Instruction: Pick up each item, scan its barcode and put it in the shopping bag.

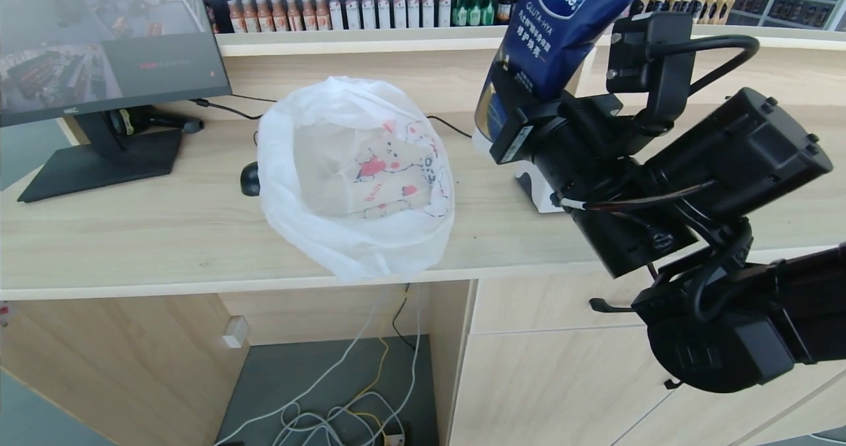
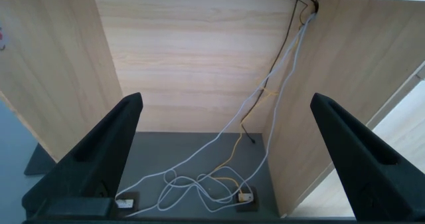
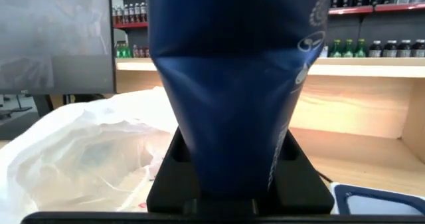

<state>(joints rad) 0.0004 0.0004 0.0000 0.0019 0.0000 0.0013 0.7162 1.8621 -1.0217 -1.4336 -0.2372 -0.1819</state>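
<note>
A dark blue lotion tube (image 1: 558, 23) stands upright in my right gripper (image 1: 522, 112), which is shut on its lower end above the counter, right of the bag. In the right wrist view the blue tube (image 3: 232, 84) rises between the black fingers (image 3: 174, 159). The white plastic shopping bag (image 1: 353, 175) sits open on the wooden counter (image 1: 132, 234), with a red and black print inside. A white barcode scanner (image 1: 538, 191) stands on the counter just behind and under the right gripper. My left gripper (image 2: 226, 161) hangs open below the counter, facing the cable space.
A monitor (image 1: 99, 43) on a black stand occupies the counter's left end, with a black handheld device (image 1: 155, 122) behind it and a dark mouse (image 1: 250, 178) beside the bag. Bottles line the back shelf (image 1: 370, 11). Loose cables (image 2: 219, 177) lie on the floor under the counter.
</note>
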